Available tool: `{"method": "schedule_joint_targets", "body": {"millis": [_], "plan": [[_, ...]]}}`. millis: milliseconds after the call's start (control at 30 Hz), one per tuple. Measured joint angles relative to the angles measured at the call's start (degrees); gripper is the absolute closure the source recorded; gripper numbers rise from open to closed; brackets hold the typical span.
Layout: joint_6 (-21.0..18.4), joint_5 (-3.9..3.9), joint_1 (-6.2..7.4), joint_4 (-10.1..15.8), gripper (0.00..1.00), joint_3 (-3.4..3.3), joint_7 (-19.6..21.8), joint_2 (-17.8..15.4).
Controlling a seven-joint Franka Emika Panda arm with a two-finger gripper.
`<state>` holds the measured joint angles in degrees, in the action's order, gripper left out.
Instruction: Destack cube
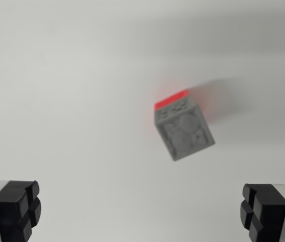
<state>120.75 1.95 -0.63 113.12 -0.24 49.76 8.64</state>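
Right of centre in the wrist view, we have the grey cube (185, 132), sitting on top of a red cube (171, 100) of which only a thin bright strip peeks out along the upper edge. So the stack is intact as we see it: grey above, red below, the two touching. The grey one is turned at an angle to us, its corners pointing off the picture's axes, and its top face carries a raised pattern of rounded shapes that the blur keeps us from reading properly. A soft shadow trails away from the pair towards the wrist view's upper right.

Around them we see only the plain white table (71, 91), crossed by broad, soft shadows at the upper right.

Down at the bottom edge we pick up the gripper (139, 212), and its jaws stand spread wide, with nothing between them. One black pad (18, 209) sits in the wrist view's lower left corner, the other (263, 209) in the lower right, each backed by a pale metal finger. Both pads are well apart from the stack, which lies ahead of the gap and nearer the right-hand pad
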Motion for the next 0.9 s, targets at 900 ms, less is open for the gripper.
{"method": "schedule_joint_targets", "body": {"millis": [900], "plan": [[3.7, -0.26, -0.59, 4.1, 0.0, -0.18, -7.8, -0.2]]}}
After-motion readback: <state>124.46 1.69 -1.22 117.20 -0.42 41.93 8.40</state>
